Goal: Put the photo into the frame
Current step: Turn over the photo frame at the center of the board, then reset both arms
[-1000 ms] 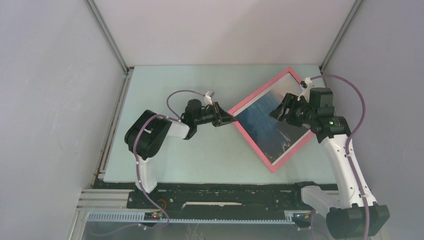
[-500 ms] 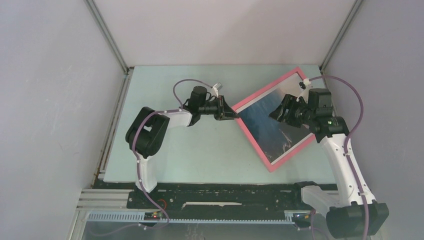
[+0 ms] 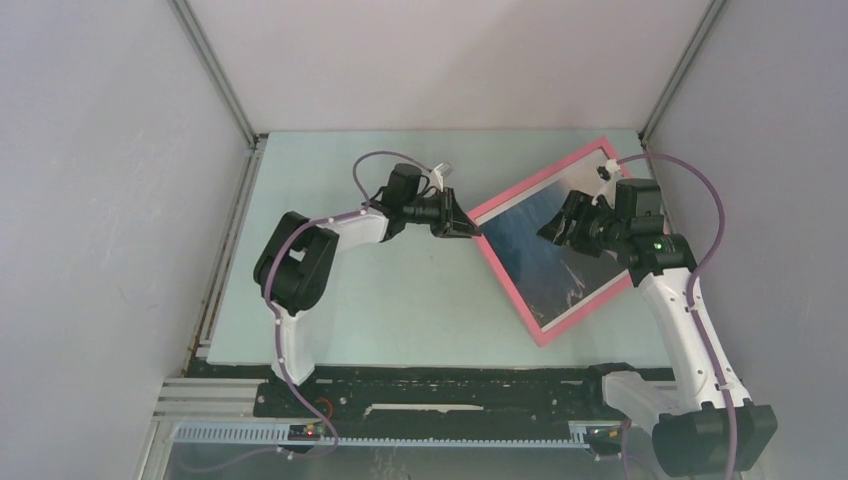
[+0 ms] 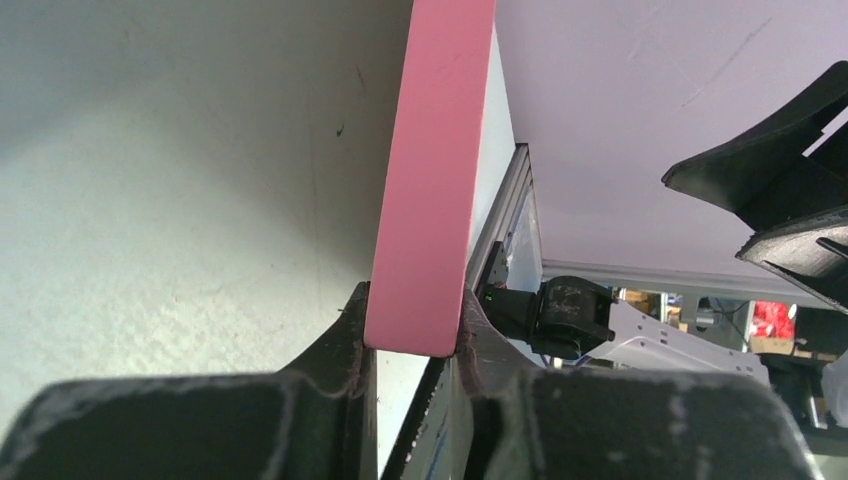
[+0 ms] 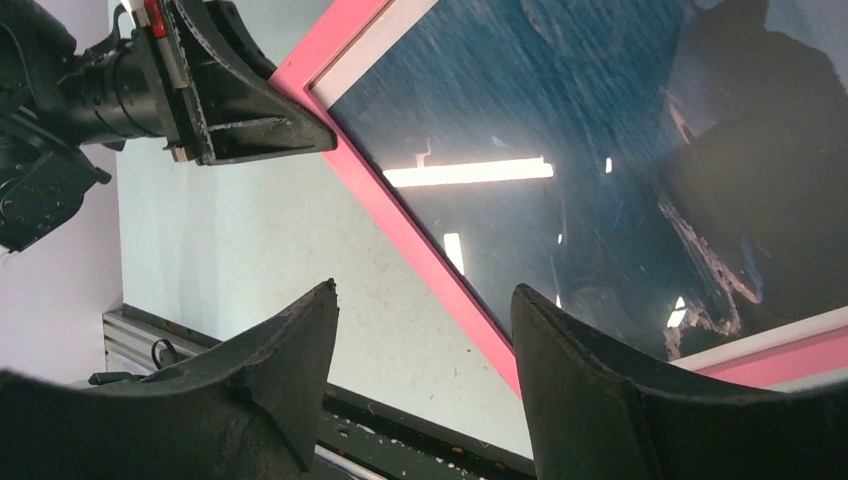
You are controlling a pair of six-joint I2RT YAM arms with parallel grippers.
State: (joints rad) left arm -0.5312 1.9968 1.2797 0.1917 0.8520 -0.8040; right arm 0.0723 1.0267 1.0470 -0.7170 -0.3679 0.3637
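And here is the left gripper (image 4: 415, 322) right on the left corner of the thin-railed salmon-pink rectangular wooden frame (image 3: 506, 284), its two black fingers (image 4: 345, 345) pressed against either face of the pink rail, a firm pinch with the wood filling the gap between them. The frame sits on the right half of the pale green table (image 3: 350, 300), turned like a diamond, with one corner pointing left at the gripper, one near, and one far by the right-hand back corner of the enclosure. Whether the gripped corner is lifted clear of the table surface is hard to tell from above. Inside the rails lies the large dark blue landscape photo (image 3: 535, 268), its thin white border showing along the far-left and near-right edges in the right wrist view, and bright streaks of light glare off its glossy face. Over on the other side, the right gripper (image 3: 553, 228) hangs above the middle of the photo, its jaws spread wide and holding nothing. From its own camera the two dark fingertips (image 5: 300, 350) stand well apart, with bare table and the near-left pink rail showing between them, and no contact with the photo can be made out
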